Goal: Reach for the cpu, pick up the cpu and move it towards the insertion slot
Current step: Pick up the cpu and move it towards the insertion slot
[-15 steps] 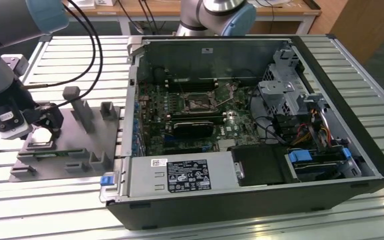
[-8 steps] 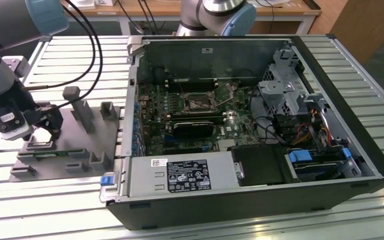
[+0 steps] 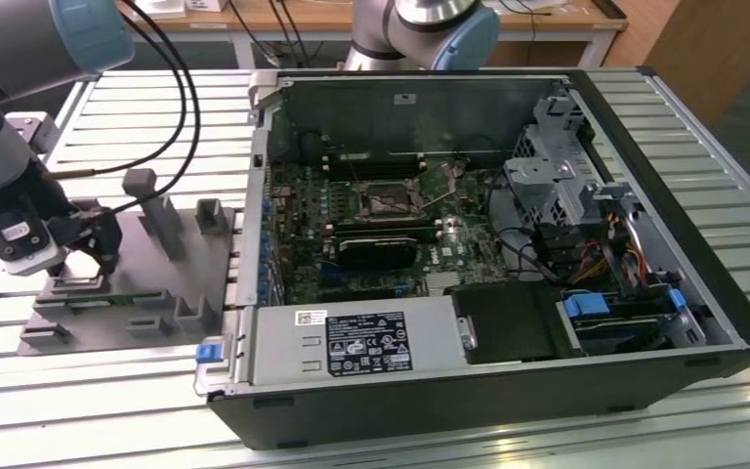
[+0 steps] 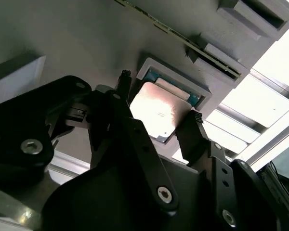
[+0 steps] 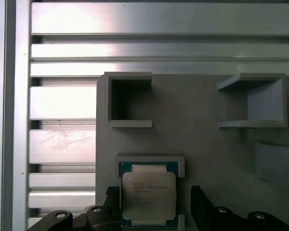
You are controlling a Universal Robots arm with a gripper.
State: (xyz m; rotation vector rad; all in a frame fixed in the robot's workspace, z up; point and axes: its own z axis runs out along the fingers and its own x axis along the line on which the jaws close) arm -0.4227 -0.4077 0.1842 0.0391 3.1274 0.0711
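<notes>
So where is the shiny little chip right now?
The cpu lies in a square pocket of the grey fixture, at the exterior view's left, outside the computer case. In both wrist views the open gripper straddles it.

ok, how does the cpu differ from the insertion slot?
The cpu has a bright silver top; the insertion slot has a dark centre in a metal frame. The cpu lies in a grey fixture outside the case, flanked by the open gripper; the insertion slot sits on the motherboard inside. Both are square.
</notes>
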